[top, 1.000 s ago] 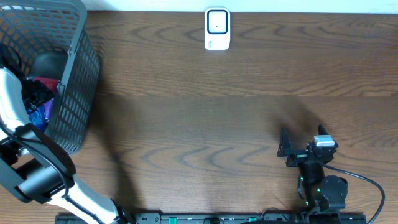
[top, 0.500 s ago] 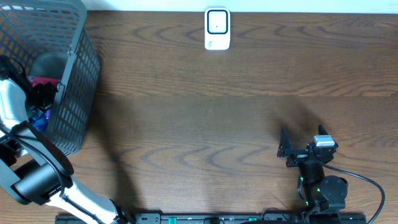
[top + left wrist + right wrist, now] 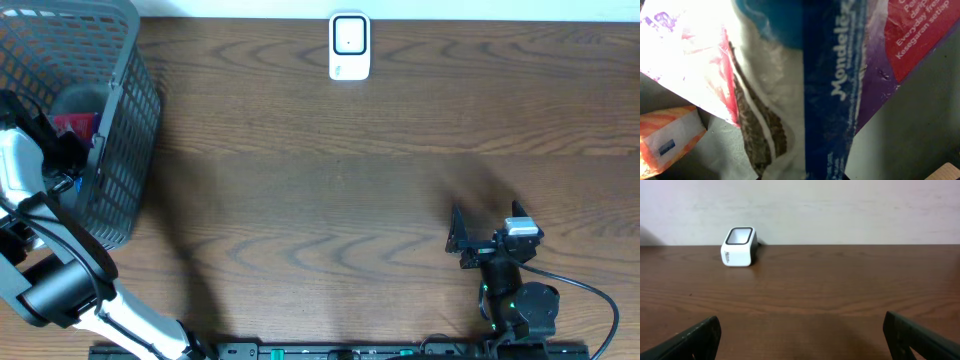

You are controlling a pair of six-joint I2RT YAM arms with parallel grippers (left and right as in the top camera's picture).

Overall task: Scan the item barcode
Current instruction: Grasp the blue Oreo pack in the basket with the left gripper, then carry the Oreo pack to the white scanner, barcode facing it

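Dark wood-grain table (image 3: 330,200). On it: white barcode scanner (image 3: 349,46) at far edge, approx centre; grey mesh basket (image 3: 125,150) at far-left corner, well apart from scanner.

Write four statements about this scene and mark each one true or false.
The scanner stands at the table's far edge, apart from the basket. True.
The right hand holds the scanner. False: it is open, empty and well short of it.
The left arm reaches into the basket. True.
The snack packet lies on the bare table. False: it is in the basket, filling the left wrist view.
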